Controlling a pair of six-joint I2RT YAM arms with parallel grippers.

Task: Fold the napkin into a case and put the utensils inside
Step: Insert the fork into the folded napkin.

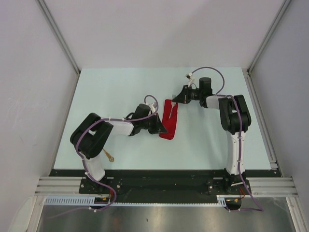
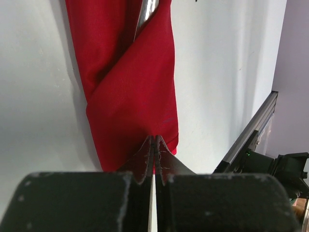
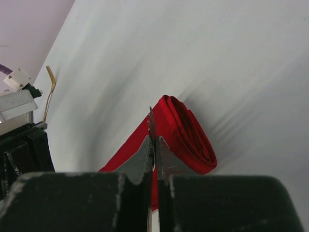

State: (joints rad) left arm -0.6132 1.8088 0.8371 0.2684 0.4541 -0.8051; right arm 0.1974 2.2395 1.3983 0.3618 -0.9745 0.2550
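Observation:
The red napkin [image 1: 168, 126] lies folded into a long narrow case at the table's middle. My left gripper [image 1: 163, 128] is shut, its tips [image 2: 155, 141] resting at the near end of the napkin [image 2: 130, 96]; whether cloth is pinched I cannot tell. My right gripper [image 1: 177, 99] hangs over the far end, shut on a fork [image 3: 151, 118] whose tines stick out past the tips [image 3: 153, 140], beside the napkin's rolled edge [image 3: 190, 137]. A shiny utensil shaft [image 2: 147, 12] runs into the fold. The fork [image 1: 172, 110] lies along the cloth's top.
Another gold utensil [image 1: 109, 155] lies on the pale table next to the left arm's base, and shows far off as a thin gold utensil [image 3: 49, 92]. An aluminium rail [image 2: 251, 130] borders the table's near edge. Grey walls close in both sides.

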